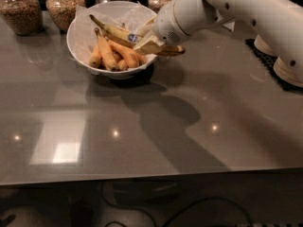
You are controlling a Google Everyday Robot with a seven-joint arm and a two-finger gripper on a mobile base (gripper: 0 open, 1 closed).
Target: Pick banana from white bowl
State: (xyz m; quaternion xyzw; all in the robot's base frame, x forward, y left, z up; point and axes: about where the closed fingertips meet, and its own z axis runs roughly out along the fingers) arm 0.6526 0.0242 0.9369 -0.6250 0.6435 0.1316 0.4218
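Observation:
The white bowl (74, 42) stands at the back left of the grey table, lined with crinkled white paper. The long speckled banana (112, 31) with a blue sticker lies slanted across the top of the bowl. Its right end sticks out past the right rim. My gripper (146, 38) reaches in from the right over the bowl's right rim. Its fingers (147, 47) are closed around the banana near the sticker. Several short orange-yellow bananas (111, 56) lie in the bowl under it.
Glass jars with brown filling (20, 11) (64, 6) stand in a row behind the bowl. A black mat with beige cups (279, 63) is at the right edge. My white arm (246, 8) spans the back right. The grey tabletop (142, 126) stretches toward the front.

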